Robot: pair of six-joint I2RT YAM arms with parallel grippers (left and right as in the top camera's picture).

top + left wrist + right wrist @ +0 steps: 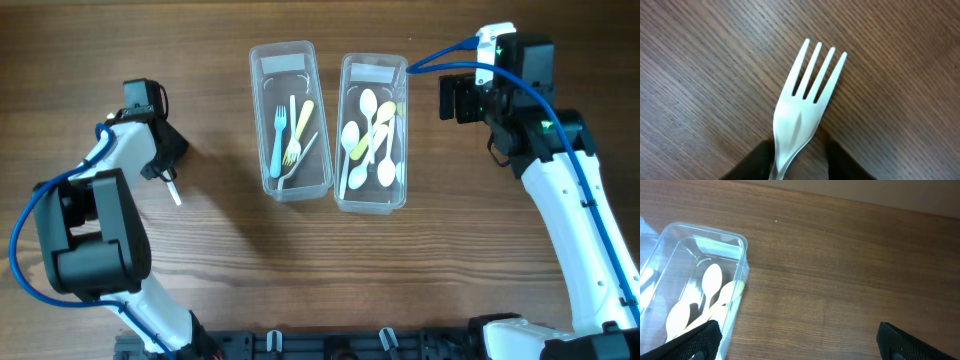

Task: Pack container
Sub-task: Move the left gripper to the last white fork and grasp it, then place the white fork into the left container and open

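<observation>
A white plastic fork [805,100] lies tines-forward on the wooden table and also shows in the overhead view [175,190]. My left gripper [801,150] straddles its neck, jaws narrowed. The left finger touches the fork, and a strip of table shows between the fork and the right finger. In the overhead view the left gripper [165,170] is far left of the containers. A clear container [262,150] holds blue, yellow and white forks. A second clear container [343,150] holds several white and yellow spoons. My right gripper [455,100] is wide open and empty, just right of the spoon container [742,255].
The two containers stand side by side at the table's back centre. A blue cable runs from the right arm toward the spoon container's top corner. Bare wood lies in front of the containers and around both arms.
</observation>
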